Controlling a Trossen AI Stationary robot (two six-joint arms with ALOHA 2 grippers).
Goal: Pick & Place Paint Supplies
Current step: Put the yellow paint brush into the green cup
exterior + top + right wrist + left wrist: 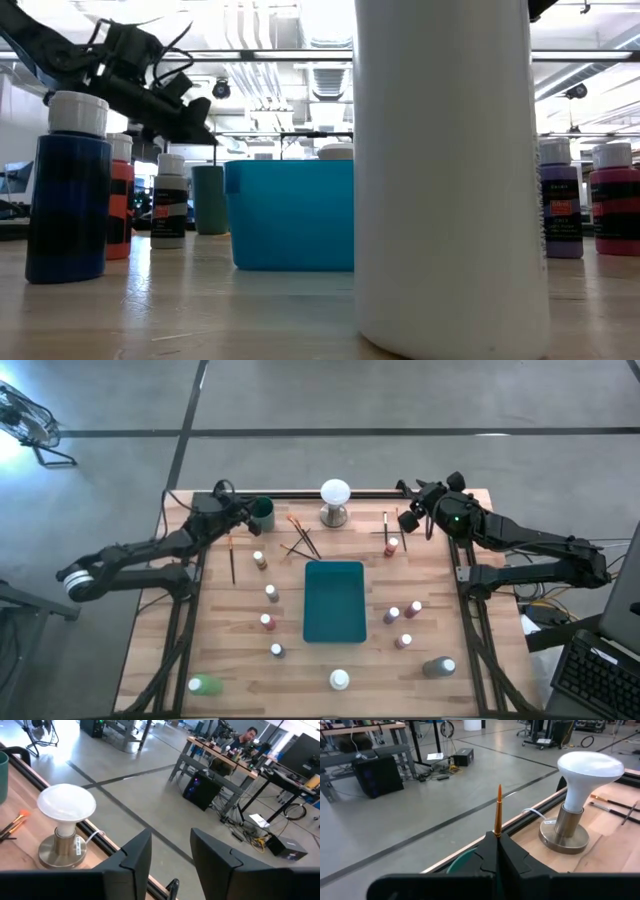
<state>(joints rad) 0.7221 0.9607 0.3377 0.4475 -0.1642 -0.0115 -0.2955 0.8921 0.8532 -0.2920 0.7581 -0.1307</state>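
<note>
Overhead, left to right: left gripper [243,512] sits at the table's far left corner, fingers clamped on a thin brush [498,810], its long axis upright w/ the orange tip above the fingers. A green cup [263,514] is just beside it and partly below the fingers, the likely drop spot. Bottles [271,592] flank the teal tray [334,600]. Right gripper [409,517] waits far right, fingers apart, empty. No readable labels.

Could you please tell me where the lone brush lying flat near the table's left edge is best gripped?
Take the brush at mid-handle, coming straight down from above, with fingers closing across its width. It lies flat, thin and long, apart from the brown bottle beside it, so probably only its top is open.
</note>
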